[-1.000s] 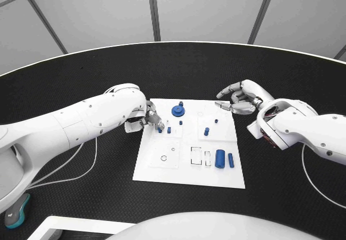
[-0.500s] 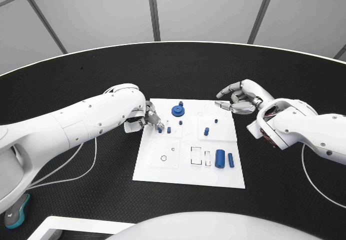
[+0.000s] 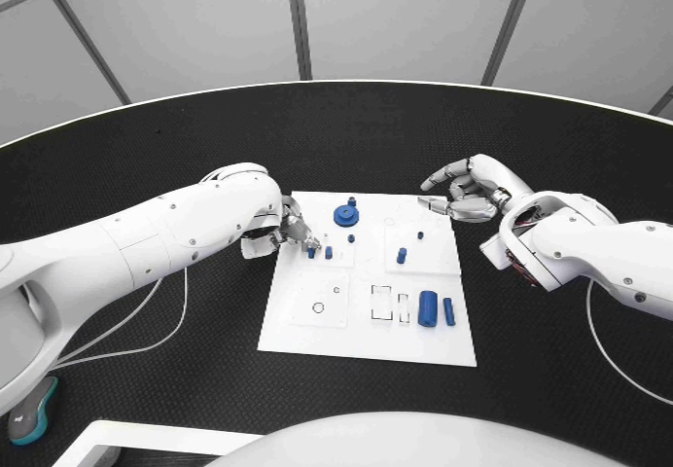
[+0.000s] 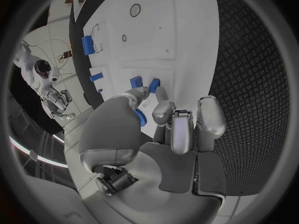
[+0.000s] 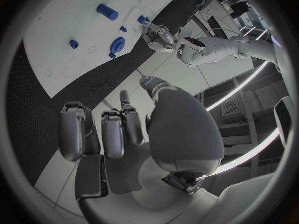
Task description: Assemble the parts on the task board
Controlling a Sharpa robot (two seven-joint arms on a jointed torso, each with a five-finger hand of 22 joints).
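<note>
The white task board [image 3: 362, 336] lies mid-table. My left hand [image 3: 285, 232] hovers at its upper left edge; in the left wrist view the thumb and a finger are at two short blue pegs [image 4: 144, 83] standing in the board. A round blue part [image 3: 345, 216] stands near the top, a blue peg [image 3: 402, 256] in the middle, and two blue cylinders [image 3: 437, 309] lie lower right. My right hand [image 3: 469, 190] hangs over the board's upper right corner, fingers curled in, with nothing seen in them.
Empty outlined recesses [image 3: 381, 303] and a small ring hole [image 3: 318, 308] mark the board's lower half. White cables [image 3: 155, 331] run across the black table [image 3: 183, 126] to the left of the board. A teal object [image 3: 31, 413] lies at the front left edge.
</note>
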